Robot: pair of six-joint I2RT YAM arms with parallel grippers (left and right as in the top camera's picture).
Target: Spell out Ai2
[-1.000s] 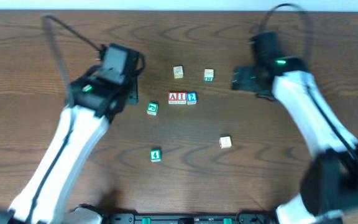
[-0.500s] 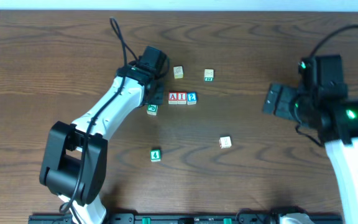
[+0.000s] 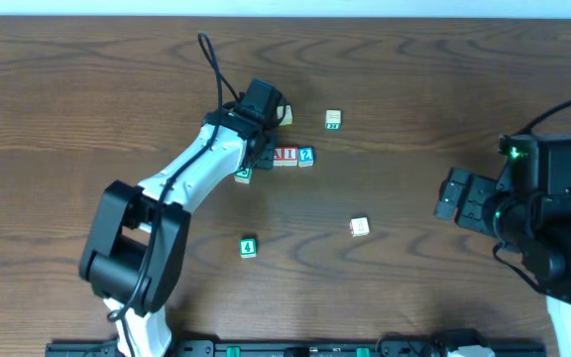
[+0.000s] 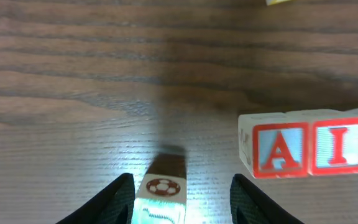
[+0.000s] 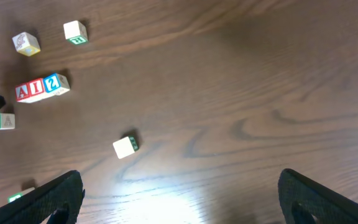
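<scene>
Three cubes stand in a row touching each other: the red "A" (image 3: 279,156), the red "I" (image 3: 290,156) and the blue "2" (image 3: 306,156). The left wrist view shows the "A" (image 4: 279,151) and "I" (image 4: 336,147) at right, apart from the fingers. My left gripper (image 3: 248,167) is open just left of the row, around a green-marked cube (image 4: 161,196). That cube lies against the left finger, with a gap to the right one. Far off at the right edge, my right gripper (image 3: 446,198) is open wide and holds nothing.
A pale cube (image 3: 285,115) sits partly under the left wrist. A green-marked cube (image 3: 333,119) lies behind the row. A pale cube (image 3: 360,227) and the green "4" cube (image 3: 248,247) lie nearer the front.
The left arm has reached in toward the row and set its jaws around the green-marked cube, narrowing them. The right arm has drawn back to the right and toward the front.
</scene>
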